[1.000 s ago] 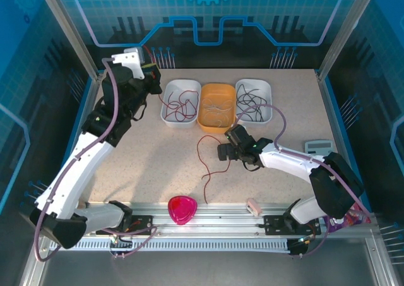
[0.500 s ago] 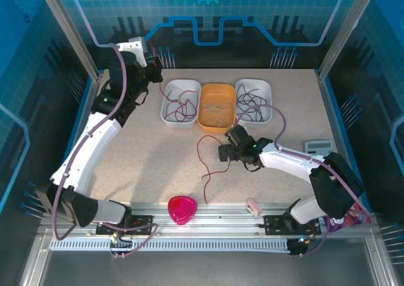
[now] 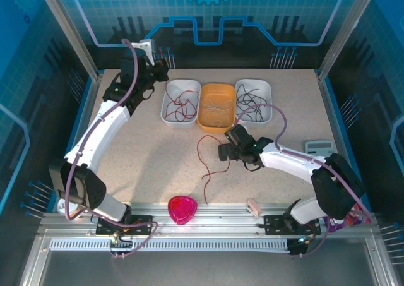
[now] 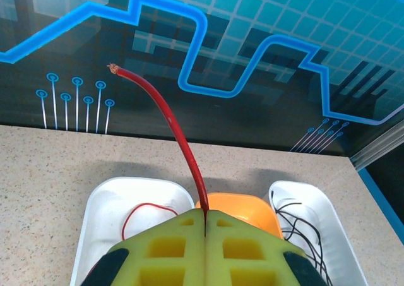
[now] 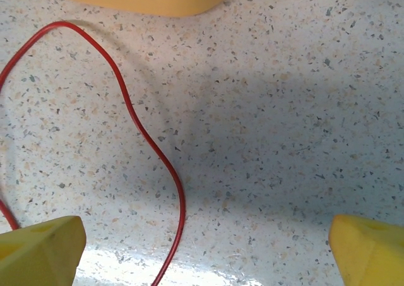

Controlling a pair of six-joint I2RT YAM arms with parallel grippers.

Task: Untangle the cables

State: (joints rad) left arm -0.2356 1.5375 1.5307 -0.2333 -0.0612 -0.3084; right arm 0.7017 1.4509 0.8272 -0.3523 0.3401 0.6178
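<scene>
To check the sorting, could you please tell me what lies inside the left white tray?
Thin red cables curl inside the left white tray. In the wrist view the left gripper hides its near part.

Red, pale and black cables (image 3: 178, 104) lie in separate trays (image 3: 180, 124); another red cable (image 5: 182, 204) curls on the table (image 3: 145, 153).

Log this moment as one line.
left fingers: shut on raised red cable | right fingers: open above loose red cable on table

speckled worktop (image 3: 151, 153): white tray (image 3: 180, 124) at eleven o'clock, orange tray (image 3: 216, 127) at twelve, second white tray (image 3: 254, 81) at one, red cable (image 5: 130, 112) lying near centre.
</scene>
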